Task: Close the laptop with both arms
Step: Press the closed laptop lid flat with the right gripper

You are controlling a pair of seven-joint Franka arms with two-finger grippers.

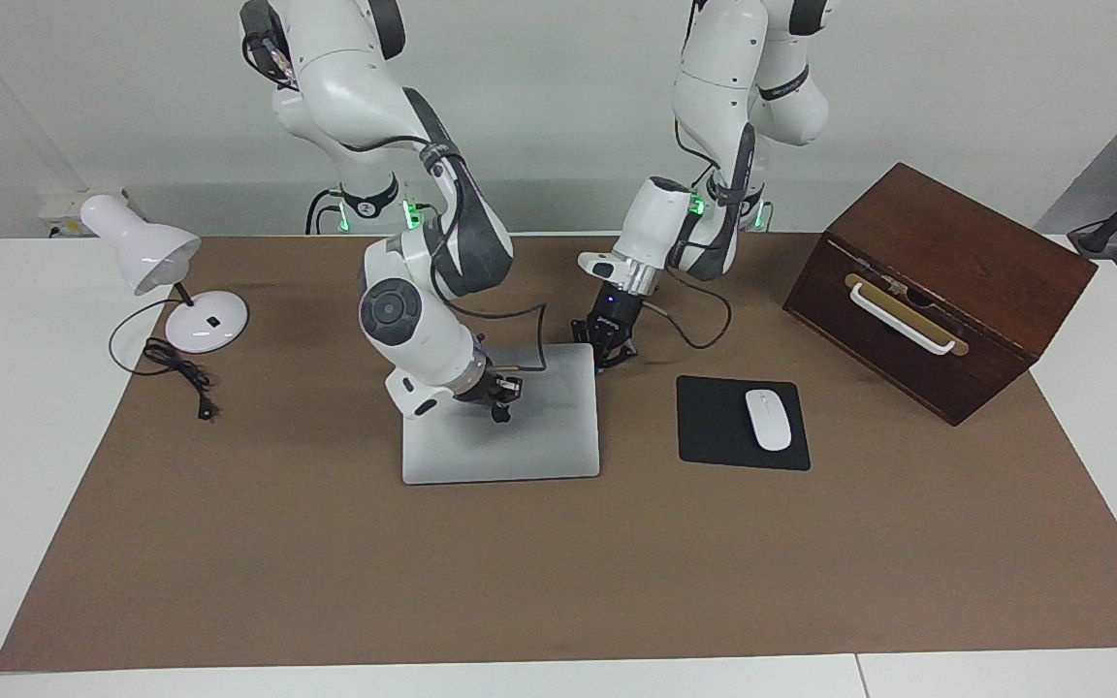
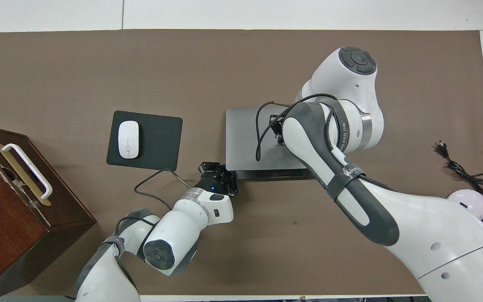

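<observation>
The silver-grey laptop (image 1: 539, 436) lies mid-table with its lid almost flat. A thin dark strip of its base (image 2: 266, 173) shows along the edge nearer to the robots. My right gripper (image 1: 502, 393) is shut and presses down on the lid just above the dark apple logo; in the overhead view my right gripper (image 2: 276, 131) is mostly hidden by its own forearm. My left gripper (image 1: 611, 353) is shut and sits low at the laptop's corner nearer to the robots, toward the left arm's end, and in the overhead view my left gripper (image 2: 220, 171) touches that corner.
A black mouse pad (image 1: 714, 427) with a white mouse (image 1: 768, 419) lies beside the laptop toward the left arm's end. Past it stands a dark wooden box (image 1: 946, 281) with a white handle. A white desk lamp (image 1: 146, 254) and its cable (image 1: 180, 373) sit at the right arm's end.
</observation>
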